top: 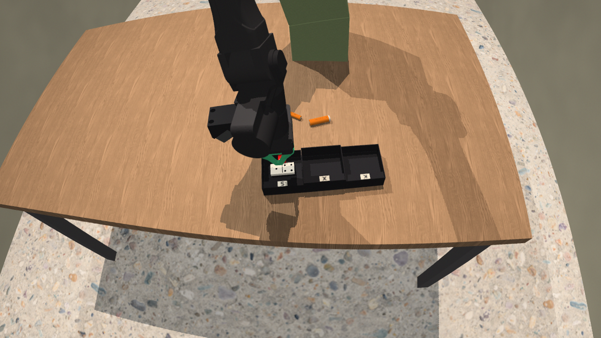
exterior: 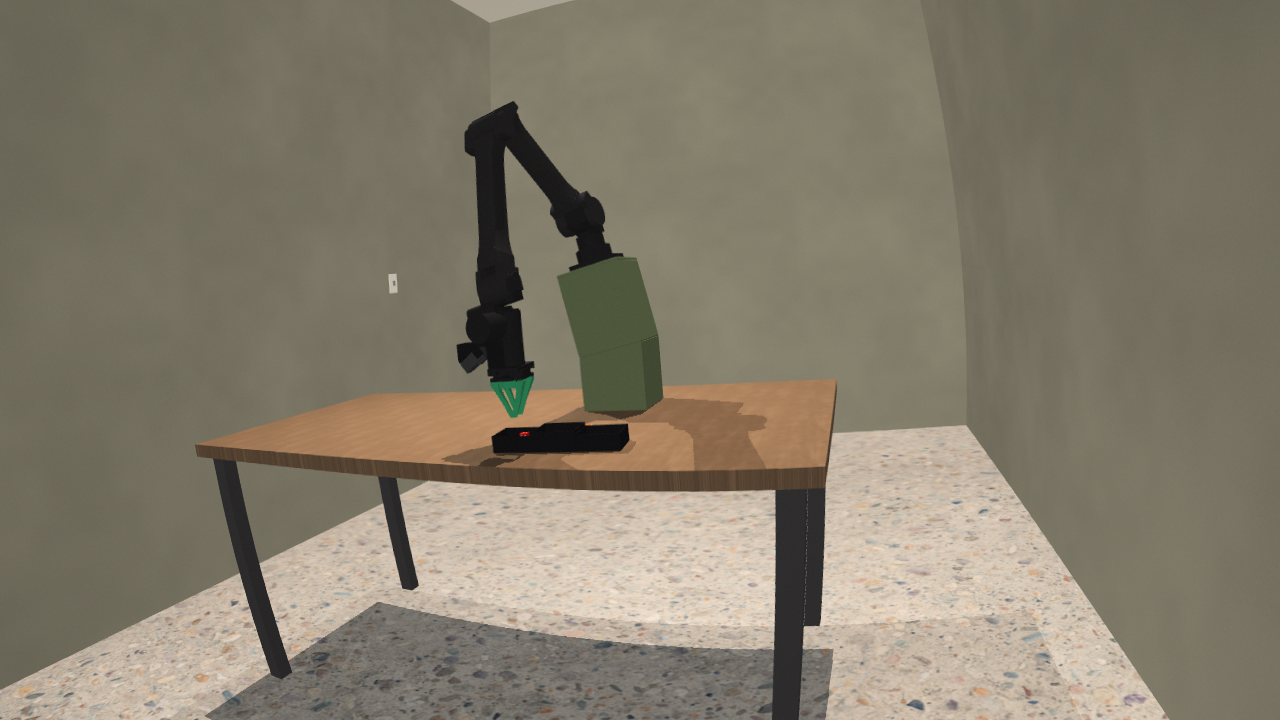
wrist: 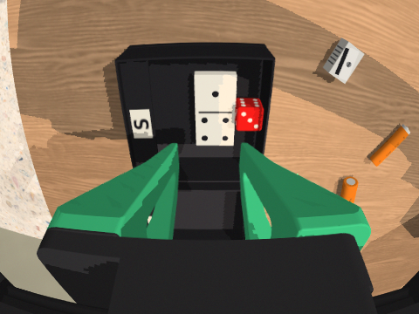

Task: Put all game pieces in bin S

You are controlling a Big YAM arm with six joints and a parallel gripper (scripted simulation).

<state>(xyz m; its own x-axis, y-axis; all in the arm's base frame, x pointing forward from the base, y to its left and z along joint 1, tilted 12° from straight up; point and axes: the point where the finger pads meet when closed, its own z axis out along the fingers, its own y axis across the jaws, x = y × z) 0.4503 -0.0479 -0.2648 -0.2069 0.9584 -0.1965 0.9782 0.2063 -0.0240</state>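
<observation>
A white domino [top: 282, 169] [wrist: 216, 107] and a red die [wrist: 250, 114] [exterior: 524, 434] lie inside the black bin marked S [top: 271, 188] [wrist: 192, 51], the left one of three joined bins [exterior: 572, 438]. The die touches the domino's side. My gripper [top: 277, 158] [exterior: 512, 410] [wrist: 209, 153], with green fingers, hangs a little above this bin. Its fingers stand apart with nothing between them. In the top view the arm hides most of the die.
The bins marked X [top: 321, 148] and K [top: 361, 147] hold nothing. Two orange batteries [top: 319, 120] [top: 296, 116] [wrist: 389, 145] [wrist: 349, 187] and a small grey-white piece [wrist: 344, 61] lie on the table behind the bins. A tall green block [top: 319, 33] [exterior: 613, 335] stands at the back.
</observation>
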